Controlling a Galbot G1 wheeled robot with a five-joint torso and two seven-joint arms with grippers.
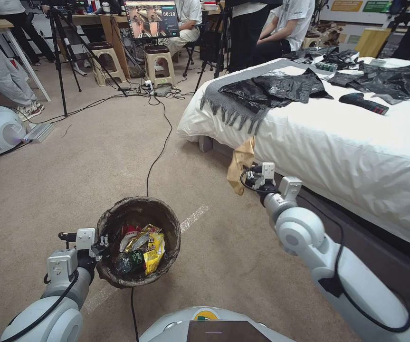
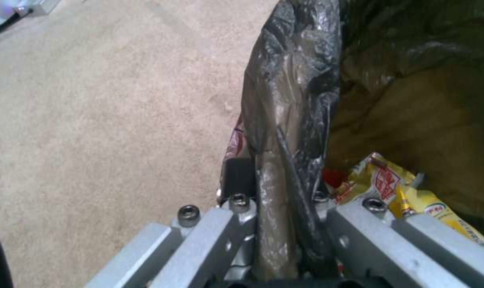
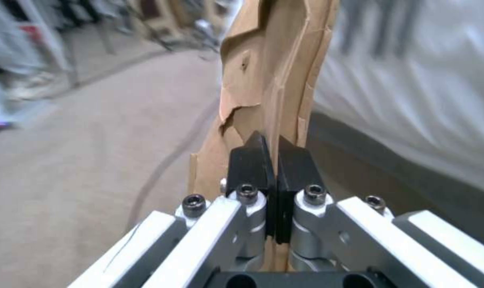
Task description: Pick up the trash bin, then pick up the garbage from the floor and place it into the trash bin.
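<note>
While the left gripper (image 1: 104, 241) pinches the trash bin (image 1: 138, 241) rim, the right gripper (image 1: 248, 178), jaws pressed on the brown paper bag (image 1: 241, 165) hanging lengthwise beside the bed (image 1: 357, 156), sits well right of the bin.

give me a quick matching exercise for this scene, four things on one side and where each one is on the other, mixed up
Things:
1. brown paper bag
2. trash bin
3. yellow snack packet
4. black plastic bags

Places:
A. lying on top of the bed
B. inside the bin, among other litter
C. pinched in the right gripper, hanging beside the bed's edge
D. gripped at its lined rim by the left gripper

Pairs: 1-C, 2-D, 3-B, 4-A
</note>
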